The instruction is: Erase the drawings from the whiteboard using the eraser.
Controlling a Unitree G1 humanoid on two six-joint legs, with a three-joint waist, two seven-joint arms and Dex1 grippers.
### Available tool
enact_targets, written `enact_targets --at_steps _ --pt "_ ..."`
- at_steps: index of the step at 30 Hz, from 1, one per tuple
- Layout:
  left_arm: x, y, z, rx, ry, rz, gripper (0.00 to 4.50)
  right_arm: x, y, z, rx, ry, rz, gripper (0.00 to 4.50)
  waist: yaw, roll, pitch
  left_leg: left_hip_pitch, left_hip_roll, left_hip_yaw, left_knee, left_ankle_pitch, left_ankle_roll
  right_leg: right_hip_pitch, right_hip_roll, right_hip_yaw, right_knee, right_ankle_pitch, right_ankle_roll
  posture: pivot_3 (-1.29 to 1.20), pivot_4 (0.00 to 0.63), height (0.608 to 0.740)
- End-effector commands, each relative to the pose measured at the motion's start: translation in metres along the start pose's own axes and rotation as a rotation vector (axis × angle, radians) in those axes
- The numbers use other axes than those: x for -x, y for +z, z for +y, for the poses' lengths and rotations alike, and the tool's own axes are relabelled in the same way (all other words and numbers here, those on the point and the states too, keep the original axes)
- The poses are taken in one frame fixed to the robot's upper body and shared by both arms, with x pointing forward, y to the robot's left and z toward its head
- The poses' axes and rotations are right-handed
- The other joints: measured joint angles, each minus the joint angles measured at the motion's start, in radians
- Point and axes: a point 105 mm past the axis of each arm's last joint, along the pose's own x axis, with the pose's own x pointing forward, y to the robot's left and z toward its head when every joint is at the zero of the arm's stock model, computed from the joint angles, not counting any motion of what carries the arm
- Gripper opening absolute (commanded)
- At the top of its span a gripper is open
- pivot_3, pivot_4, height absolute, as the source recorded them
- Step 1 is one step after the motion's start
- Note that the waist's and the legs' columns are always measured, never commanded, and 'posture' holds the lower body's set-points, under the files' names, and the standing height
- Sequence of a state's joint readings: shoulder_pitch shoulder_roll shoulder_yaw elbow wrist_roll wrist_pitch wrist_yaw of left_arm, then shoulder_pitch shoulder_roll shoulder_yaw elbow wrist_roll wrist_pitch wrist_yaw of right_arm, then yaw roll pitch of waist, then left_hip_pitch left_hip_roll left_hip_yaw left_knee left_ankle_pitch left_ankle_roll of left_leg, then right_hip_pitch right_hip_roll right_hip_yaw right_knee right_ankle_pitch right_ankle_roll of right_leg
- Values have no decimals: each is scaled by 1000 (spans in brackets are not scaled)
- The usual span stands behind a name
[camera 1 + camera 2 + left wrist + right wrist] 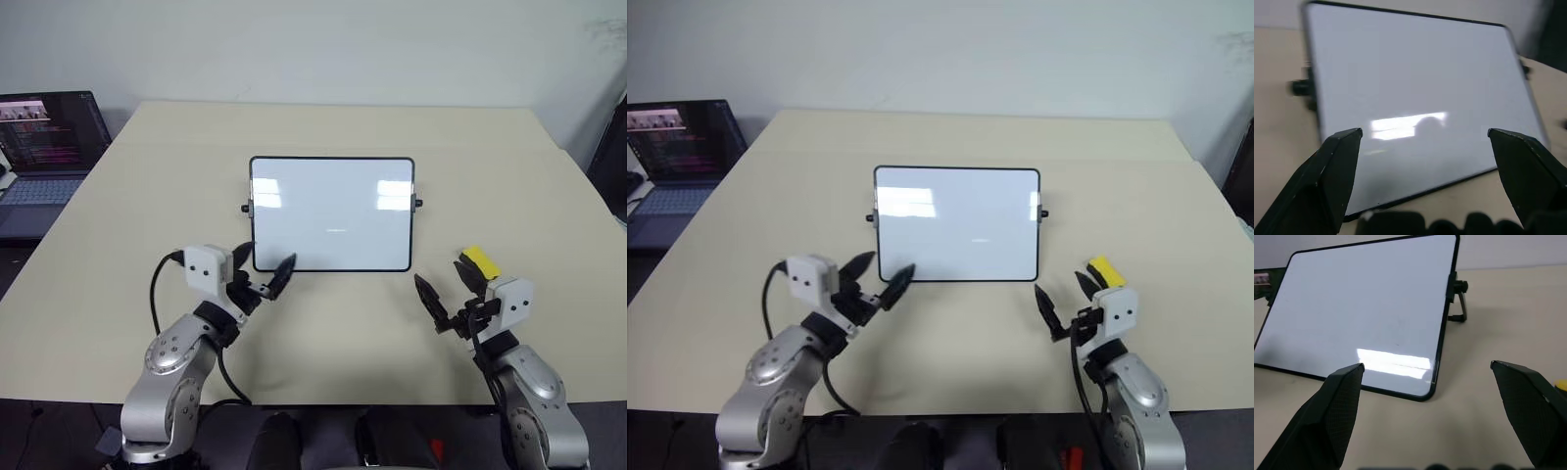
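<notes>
From the head, the small glossy white whiteboard with its thin black frame (331, 213) stands propped at the middle of the wide beige table (509, 176), its face looking wiped clean apart from perhaps a faint trace near the centre. The small yellow oblong eraser (480, 261) lies on the table off the board's lower right corner, just beyond the right gripper (447, 294), whose black fingers stand apart with nothing between them. The left gripper (263, 271) hovers at the board's lower left corner, fingers spread, empty. An open dark laptop (44, 147) sits at far left.

At the left wrist, both fingers frame the board, wide apart.

At the right wrist, the same, with a sliver of yellow at the edge.
</notes>
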State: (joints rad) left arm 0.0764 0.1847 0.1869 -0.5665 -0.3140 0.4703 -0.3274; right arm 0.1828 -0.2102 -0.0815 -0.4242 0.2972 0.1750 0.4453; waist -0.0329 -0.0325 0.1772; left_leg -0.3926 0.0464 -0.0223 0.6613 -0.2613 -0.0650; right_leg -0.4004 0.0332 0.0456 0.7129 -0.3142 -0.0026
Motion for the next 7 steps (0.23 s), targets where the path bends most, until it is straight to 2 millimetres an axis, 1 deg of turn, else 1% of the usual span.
enact_targets --at_steps 1,4,6,7 --pt "22 9 24 -96 187 -51 4500 -1 2 1 24 28 -18 4469 -2 0 0 1 0 0 -1 0 0 1 0 1 0 0 0 0 150 740" --pt "38 -11 37 -151 279 26 4500 -5 3 1 11 42 -23 4469 1 0 0 2 0 0 -1 0 0 1 1 0 0 -1 -1 0 150 740" --pt "44 -24 43 -125 320 72 4500 -9 7 1 8 47 -31 4469 1 0 0 2 0 0 -1 0 0 1 0 0 0 -1 -1 0 150 740" --pt "43 -29 45 -127 327 88 4500 -11 6 0 6 52 -26 4469 1 0 0 1 0 0 -1 0 0 1 0 0 0 -1 -1 0 150 740"
